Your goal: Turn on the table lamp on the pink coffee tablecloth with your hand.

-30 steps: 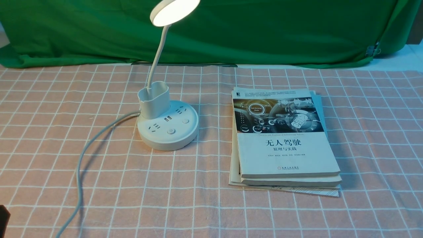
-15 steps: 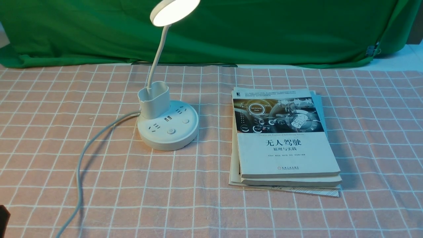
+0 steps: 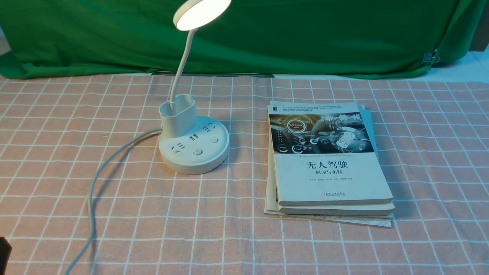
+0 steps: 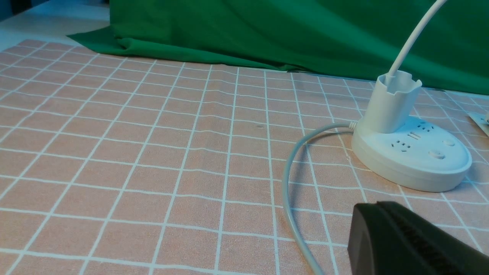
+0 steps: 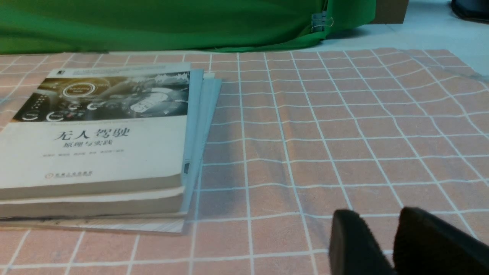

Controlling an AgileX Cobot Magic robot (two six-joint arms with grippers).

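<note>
Front view: to judge by the glowing disc head (image 3: 202, 15), already on, so probably nothing left to press. White plastic table lamp with a bendable neck and oval cup (image 3: 178, 122), upright on the salmon-pink tablecloth with a white grid (image 3: 244, 198), well to the left of the stacked paperback books (image 3: 332, 172). Best handling now: leave the round power button (image 3: 197, 151) alone, since a second push could well undo the lighting. For any needed press, come straight down with joined fingertips, dead centre, lightly, then lift straight off; mind the neck, and avoid snagging the looping grey cord (image 3: 91, 206). At the lower left corner, just a dark sliver (image 3: 4, 252), likely part of the left arm, well apart from the base. Left wrist view: black tapered left gripper (image 4: 368, 204) clenched on nothing, tips together, held out over the cloth near the cord and short of the lamp base, apart from both; seemingly a parked pose. Right wrist view: black right gripper (image 5: 378, 210) slightly released, a narrow gap between blurred fingertips, nothing held, pointing forward over the cloth, apart from the books; no call for any part in the pressing.
</note>
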